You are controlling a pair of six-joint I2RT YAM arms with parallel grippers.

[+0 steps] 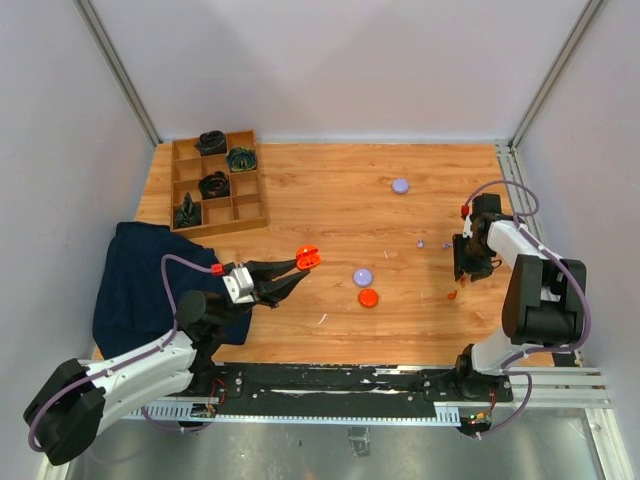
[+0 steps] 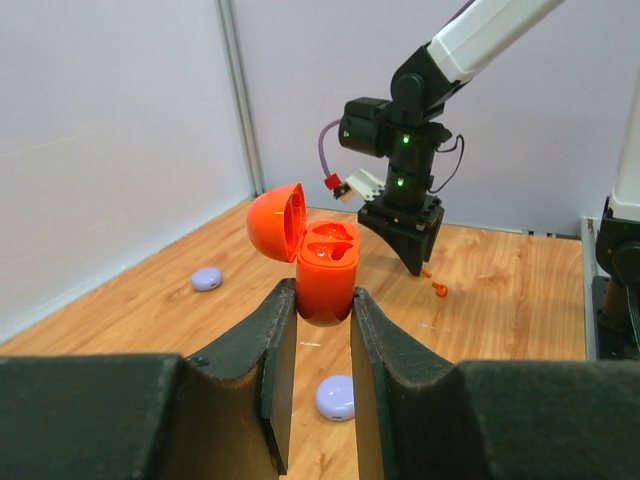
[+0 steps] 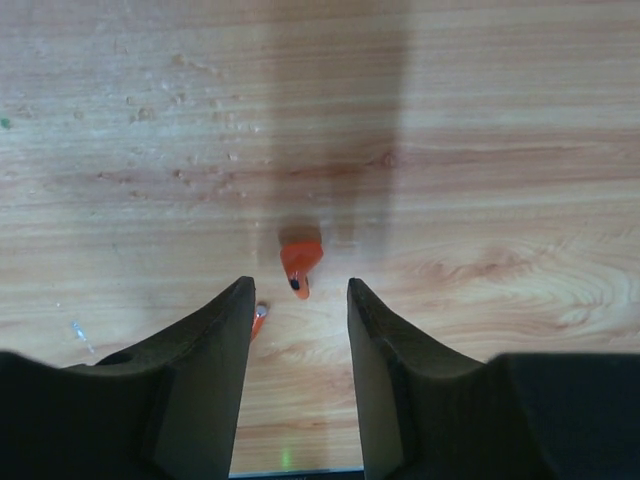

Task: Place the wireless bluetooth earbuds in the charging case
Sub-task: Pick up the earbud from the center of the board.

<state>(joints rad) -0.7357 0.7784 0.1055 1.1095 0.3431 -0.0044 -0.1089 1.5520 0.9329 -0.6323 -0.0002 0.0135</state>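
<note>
Holding the orange-red charging case point(image 2: 327, 268) lid-up and clear of the worktop point(image 1: 330, 200), your left end effector point(image 1: 298, 271) is clamped on the case's lower half, its hinged lid tipped back. Well to the right of the case, your right end effector point(image 3: 300, 290) hangs low over an orange-red earbud point(image 3: 298, 258) lying on the wood; its fingers point(image 3: 215, 340) stand apart on either side, and nothing is gripped. A second small orange-red piece point(image 3: 258, 318) peeks out beside one finger, too hidden to name. Two tiny lavender earbuds point(image 1: 421, 243) also lie right of the case, a little farther back than the orange-red one. By the look of it, the task is at its opening stage: the case is open and presented, but no bud has been lifted, and every one in view is on the worktop. Neither well inside the case is filled, the left wrist view shows. Picking, carrying and seating all appear to be left for you.
</note>
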